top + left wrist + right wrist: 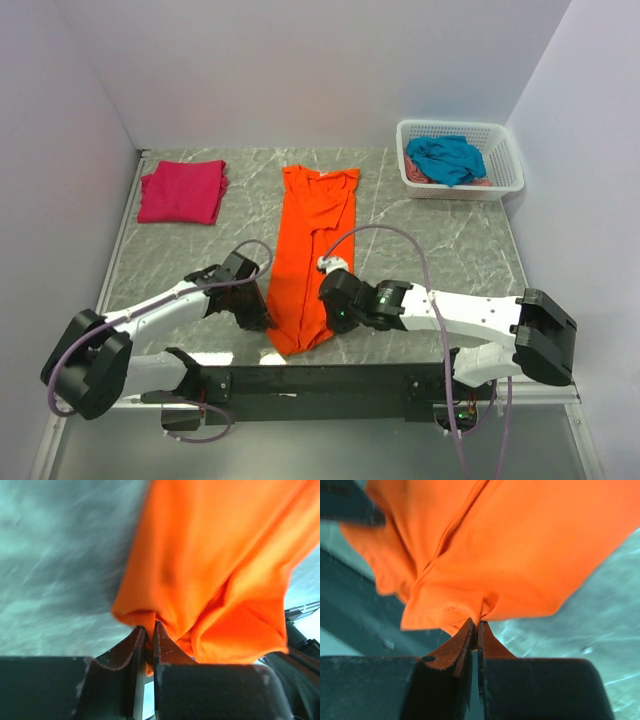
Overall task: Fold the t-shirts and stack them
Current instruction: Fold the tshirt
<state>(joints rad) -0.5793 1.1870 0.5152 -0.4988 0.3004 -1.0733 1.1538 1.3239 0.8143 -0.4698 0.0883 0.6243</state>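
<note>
The orange t-shirt [310, 250] lies as a long narrow strip down the middle of the table, collar at the far end. My left gripper [262, 318] is shut on its near left hem corner [145, 615]. My right gripper [330, 312] is shut on its near right hem corner [470, 610]. The near end is bunched and lifted between the two grippers. The magenta-pink t-shirt [182, 191] lies folded at the far left. The teal-blue t-shirt [446, 159] sits crumpled in the white basket [505, 170].
The basket stands at the far right by the back wall and holds a bit of pink cloth [418, 175] under the teal shirt. Grey walls close in the table on three sides. The black base rail [320, 380] runs along the near edge.
</note>
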